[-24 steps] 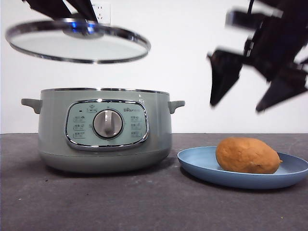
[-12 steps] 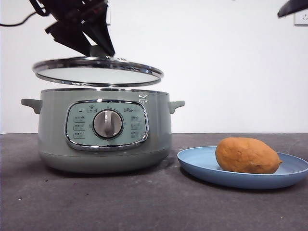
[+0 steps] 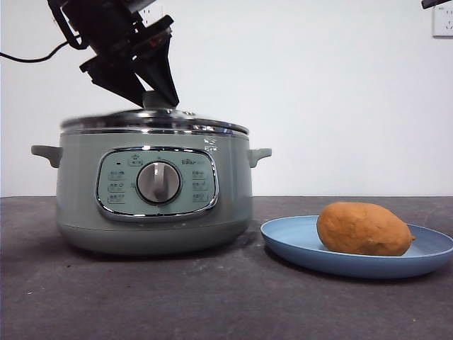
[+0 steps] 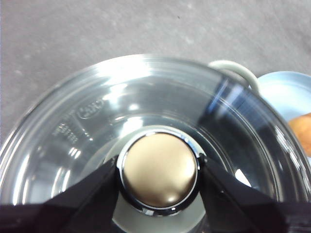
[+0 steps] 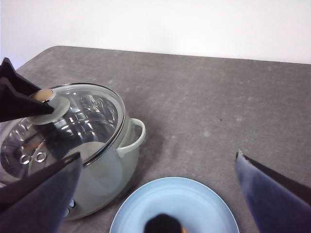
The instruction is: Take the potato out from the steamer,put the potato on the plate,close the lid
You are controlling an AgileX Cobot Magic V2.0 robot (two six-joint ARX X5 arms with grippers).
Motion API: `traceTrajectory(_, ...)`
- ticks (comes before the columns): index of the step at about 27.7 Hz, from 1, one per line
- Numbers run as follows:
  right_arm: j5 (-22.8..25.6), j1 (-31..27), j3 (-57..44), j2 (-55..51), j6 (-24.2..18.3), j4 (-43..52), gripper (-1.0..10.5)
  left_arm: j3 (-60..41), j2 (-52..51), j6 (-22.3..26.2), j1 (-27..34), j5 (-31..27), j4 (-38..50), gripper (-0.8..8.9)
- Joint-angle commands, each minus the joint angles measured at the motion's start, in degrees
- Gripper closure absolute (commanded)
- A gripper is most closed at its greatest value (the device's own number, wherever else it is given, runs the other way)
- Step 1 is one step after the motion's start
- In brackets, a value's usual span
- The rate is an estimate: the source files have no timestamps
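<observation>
Lid [image 3: 154, 122] down on the steamer [image 3: 152, 191] now, after hanging clear above it half a second back and higher, tilted, a second back. Chrome rim level along the pot's top edge in the front view, a little blurred on the side away from the plate, so probably only just landed or not quite settled. Left gripper [image 4: 158, 171] clamped on the lid's knob [image 4: 159, 167], one black jaw pressed against each side of it; seen from the front as a dark wedge coming down onto the knob from above. Through the glass, only the bare metal inside of the steamer, no potato in it.

Potato [image 3: 364, 228] lying on its side on the plate [image 3: 290, 244], tapered end pointing away from the steamer, nothing touching it. Plate flat on the desk just beside the steamer, near the handle on that side, not touching it.

Right gripper [image 5: 155, 194] lifted well clear above the plate, jaws spread wide and empty, gone from the front view apart from a black tip at the top corner, where a second back it hung large over the plate.

Meaning for the task: potato out and plated, lid seated or nearly so. Left to do, most likely: release the knob and lift straight up without dragging the lid askew.
</observation>
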Motion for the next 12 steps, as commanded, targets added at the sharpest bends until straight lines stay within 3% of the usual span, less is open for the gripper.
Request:
traceTrajectory(1, -0.02, 0.07, 0.2, -0.09, 0.57, 0.35, 2.9, 0.74, 0.31, 0.44, -0.28, 0.46, 1.73, 8.22)
traceTrajectory(10, -0.48, 0.13, 0.2, -0.09, 1.18, 0.28, 2.9, 0.7, 1.81, 0.63, -0.26, -2.38, -1.97, 8.02)
traceTrajectory(11, -0.48, 0.13, 0.2, -0.09, 1.18, 0.24, 2.9, 0.7, 1.97, 0.28, -0.26, -2.27, -2.64, 7.26)
traceTrajectory(12, -0.5, 0.13, 0.2, -0.09, 1.18, 0.22, 2.9, 0.7, 1.97, 0.28, -0.26, -2.29, -3.08, 5.66)
